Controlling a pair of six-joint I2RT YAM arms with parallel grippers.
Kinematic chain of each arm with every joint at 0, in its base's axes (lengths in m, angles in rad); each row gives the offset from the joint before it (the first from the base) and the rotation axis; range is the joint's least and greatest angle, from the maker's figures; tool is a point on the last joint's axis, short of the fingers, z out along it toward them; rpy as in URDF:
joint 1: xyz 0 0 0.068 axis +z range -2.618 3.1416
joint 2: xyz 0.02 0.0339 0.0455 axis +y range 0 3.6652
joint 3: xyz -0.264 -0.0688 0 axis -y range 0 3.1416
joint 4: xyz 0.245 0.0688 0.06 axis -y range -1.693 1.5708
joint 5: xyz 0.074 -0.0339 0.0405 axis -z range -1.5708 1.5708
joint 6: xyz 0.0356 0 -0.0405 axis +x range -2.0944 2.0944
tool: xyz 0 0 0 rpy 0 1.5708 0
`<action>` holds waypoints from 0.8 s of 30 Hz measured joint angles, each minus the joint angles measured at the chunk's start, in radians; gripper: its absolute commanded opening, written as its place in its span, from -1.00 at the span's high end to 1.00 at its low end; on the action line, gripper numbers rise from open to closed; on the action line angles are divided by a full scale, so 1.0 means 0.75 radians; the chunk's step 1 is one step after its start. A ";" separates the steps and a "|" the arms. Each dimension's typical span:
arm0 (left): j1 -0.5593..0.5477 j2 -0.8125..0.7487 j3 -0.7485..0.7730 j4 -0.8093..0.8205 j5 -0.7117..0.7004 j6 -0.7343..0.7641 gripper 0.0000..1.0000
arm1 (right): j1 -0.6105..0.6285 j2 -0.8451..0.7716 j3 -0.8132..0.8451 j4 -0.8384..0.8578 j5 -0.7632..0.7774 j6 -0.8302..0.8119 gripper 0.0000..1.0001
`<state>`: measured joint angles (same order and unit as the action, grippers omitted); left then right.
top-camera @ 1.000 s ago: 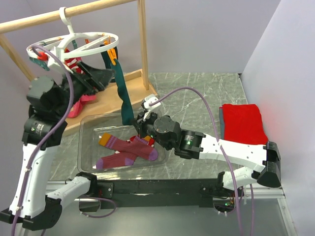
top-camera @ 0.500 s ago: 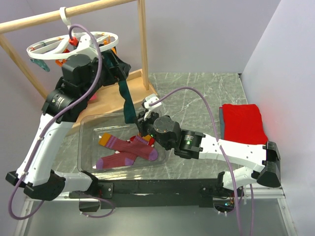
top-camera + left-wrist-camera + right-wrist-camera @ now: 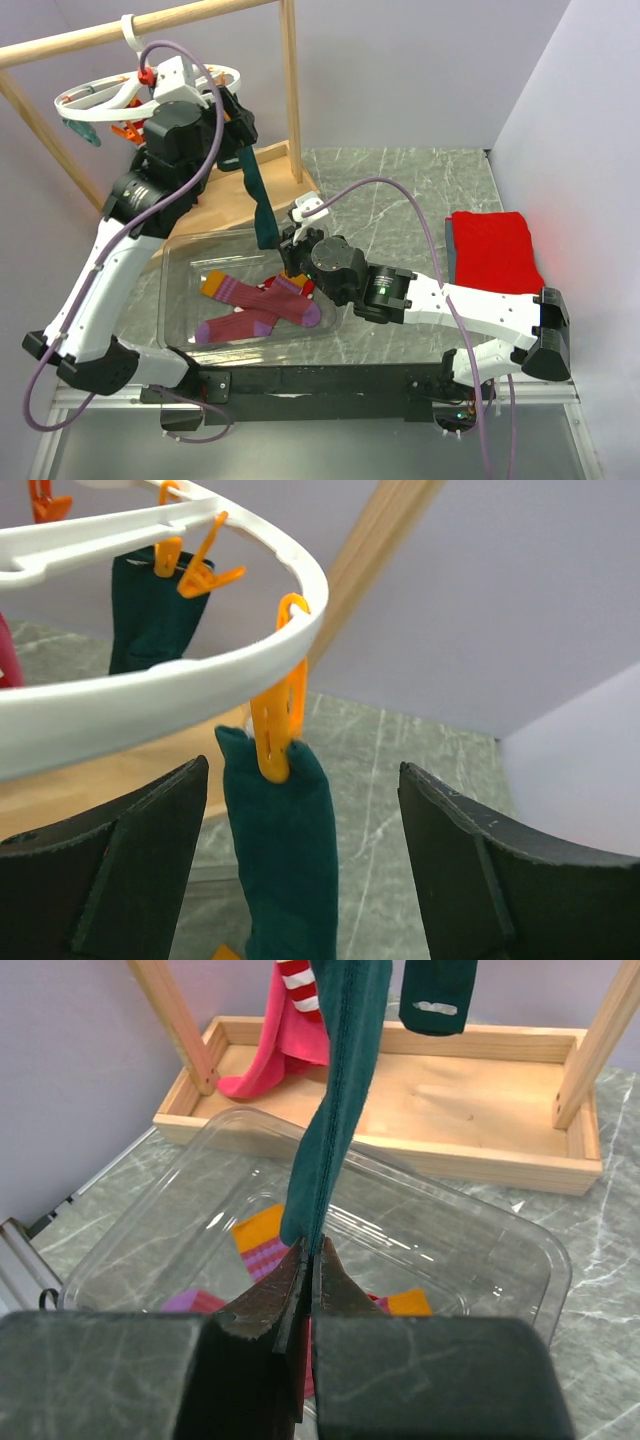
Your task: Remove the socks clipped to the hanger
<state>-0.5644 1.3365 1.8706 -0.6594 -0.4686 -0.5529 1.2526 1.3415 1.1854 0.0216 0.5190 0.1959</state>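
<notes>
Step in hand, as I judge it: freeing the dark teal sock (image 3: 255, 195) from the white round plastic hanger (image 3: 85, 92), which hangs on the wooden rail frame (image 3: 290, 90) at about 10 o'clock of the bench (image 3: 400, 200). The sock's cuff is pinched in a small orange clip (image 3: 277, 730) on the ring. From there it runs taut toward 5 o'clock, down to the right fingers (image 3: 265, 1310), which are closed on its toe above the clear plastic tub (image 3: 180, 260). The left fingers (image 3: 130, 850) are spread wide, one at 9 o'clock and one at 3 o'clock of the cuff, touching neither sock nor clip. To do it well, I would close the left fingers on the cuff just below the clip, not on the clip's legs. The pull should go straight down along the sock, so the light ring does not swing or lift off its hook. The right fingers should only hold tension, not tug sideways. Two purple-maroon socks with orange cuffs (image 3: 260, 305) already lie in the tub.
</notes>
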 measured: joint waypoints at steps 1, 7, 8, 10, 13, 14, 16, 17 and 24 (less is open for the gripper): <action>-0.002 0.014 0.000 0.013 -0.022 0.007 -0.61 | 0.000 0.000 0.000 0.000 0.004 -0.004 0.95; -0.026 0.112 0.036 0.044 -0.150 0.027 -0.56 | 0.000 0.000 -0.003 0.001 0.023 -0.014 0.94; -0.031 0.122 0.036 0.053 -0.168 0.032 -0.55 | 0.000 0.000 -0.005 0.002 0.026 -0.015 0.94; -0.038 0.139 0.036 0.080 -0.203 0.050 -0.54 | -0.001 0.000 -0.014 0.005 0.032 -0.017 0.94; -0.045 0.160 0.044 0.102 -0.249 0.069 -0.51 | -0.001 0.000 -0.022 0.003 0.036 -0.022 0.94; -0.047 0.167 0.048 0.107 -0.263 0.076 -0.51 | -0.001 0.000 -0.022 0.005 0.041 -0.024 0.94; -0.049 0.174 0.048 0.123 -0.283 0.085 -0.50 | -0.001 0.000 -0.024 0.012 0.046 -0.027 0.93; -0.050 0.175 0.044 0.131 -0.284 0.089 -0.50 | -0.001 -0.001 -0.032 0.021 0.049 -0.029 0.93; -0.052 0.128 -0.047 0.196 -0.296 0.119 -0.66 | 0.001 -0.001 -0.065 0.024 0.057 -0.032 0.94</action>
<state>-0.6037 1.4326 1.8355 -0.5121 -0.6907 -0.4641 1.2530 1.3407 1.1366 0.0399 0.5617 0.1722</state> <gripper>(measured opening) 0.777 0.036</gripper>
